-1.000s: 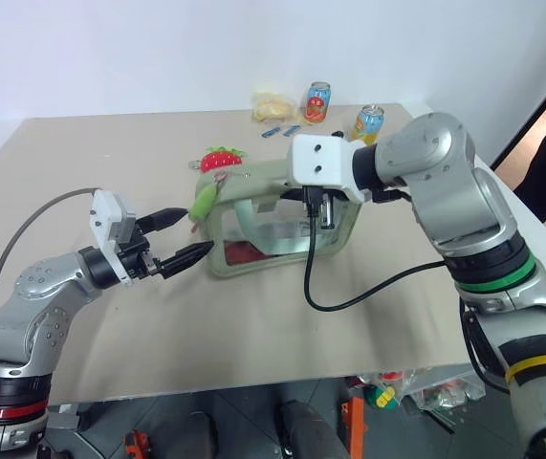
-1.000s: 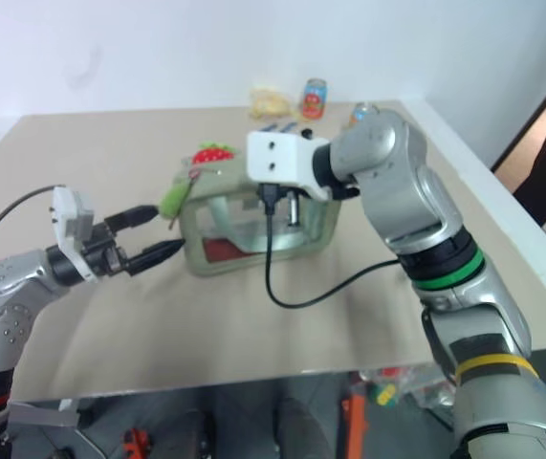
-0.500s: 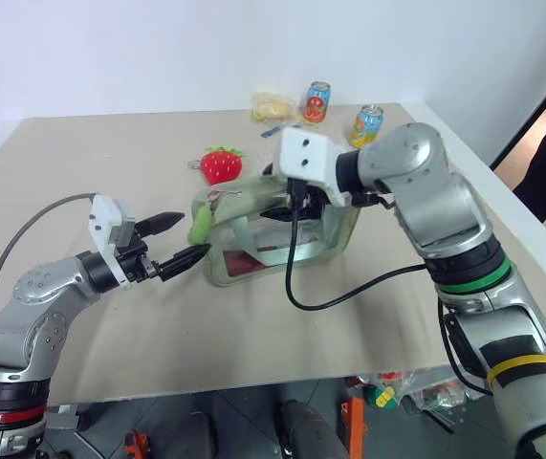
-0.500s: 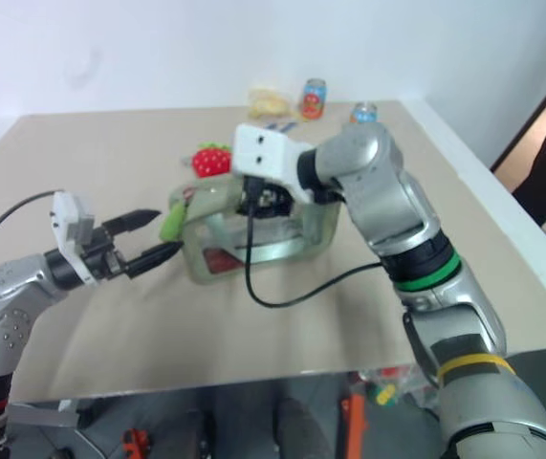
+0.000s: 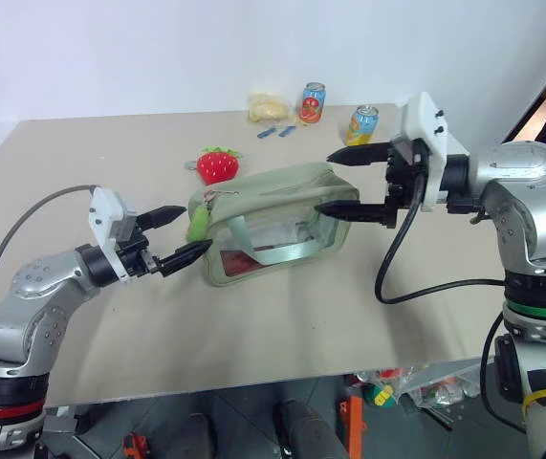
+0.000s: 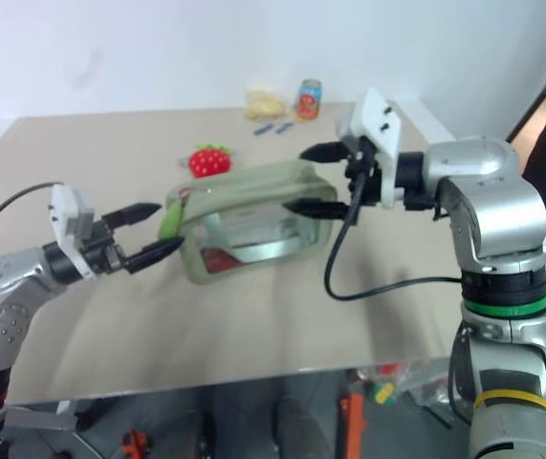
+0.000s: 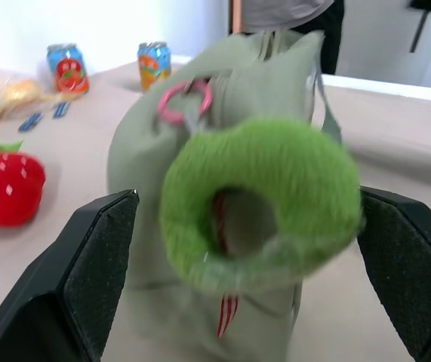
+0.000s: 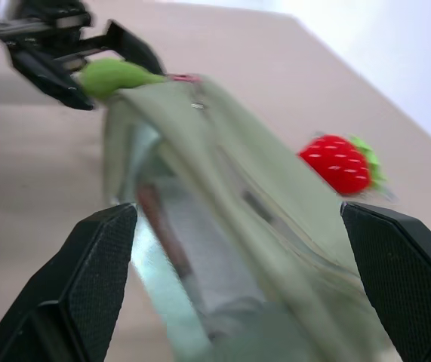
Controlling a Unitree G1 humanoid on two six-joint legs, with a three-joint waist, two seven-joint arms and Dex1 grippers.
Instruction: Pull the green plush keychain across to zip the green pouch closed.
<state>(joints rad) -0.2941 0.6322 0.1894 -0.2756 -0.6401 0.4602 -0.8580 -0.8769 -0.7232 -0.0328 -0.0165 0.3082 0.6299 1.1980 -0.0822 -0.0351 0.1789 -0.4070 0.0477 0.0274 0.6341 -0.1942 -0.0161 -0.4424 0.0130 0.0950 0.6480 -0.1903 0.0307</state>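
The pale green pouch [image 5: 273, 218] stands on the table with its zipper on top. The green plush keychain [image 5: 198, 222] hangs at the pouch's left end. My left gripper [image 5: 197, 228] is open, its fingers either side of the plush without pinching it; the left wrist view shows the plush [image 7: 260, 204] between the two pads [image 7: 94, 279]. My right gripper [image 5: 322, 183] is open beside the pouch's right end, one finger above its top and one at its side, holding nothing. The right wrist view looks along the pouch [image 8: 223, 173] toward the plush [image 8: 113, 75].
A red strawberry plush [image 5: 219, 164] lies just behind the pouch. Two drink cans [image 5: 313, 102] [image 5: 364, 123], a yellow packet [image 5: 268, 107] and small blue items [image 5: 274, 132] sit at the table's back. The table's right edge runs close to my right arm.
My right gripper has opened, let go of the pouch's top and swung away to the right. The pouch has settled onto the table. My left gripper has stayed put.
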